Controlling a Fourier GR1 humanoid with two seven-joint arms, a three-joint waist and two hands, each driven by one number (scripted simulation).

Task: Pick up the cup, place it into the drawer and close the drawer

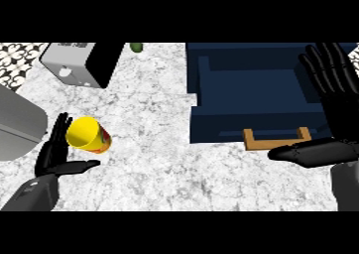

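Note:
A yellow cup (88, 134) with an orange patterned side lies tilted on the marble counter at the left, its mouth turned up towards me. My left hand (53, 155) is right beside it, fingers straight and thumb spread under the cup, not closed round it. The dark blue drawer (211, 101) stands pulled out at the right, with a wooden handle (277, 138) on its front. My right hand (334, 99) is open above the drawer's right side, fingers pointing away and thumb out to the left near the handle.
A white and black appliance (81, 62) stands at the back left. A grey rounded object (13, 124) fills the left edge. A small green item (136, 47) sits at the back edge. Patterned tiles (14, 62) show at the far left.

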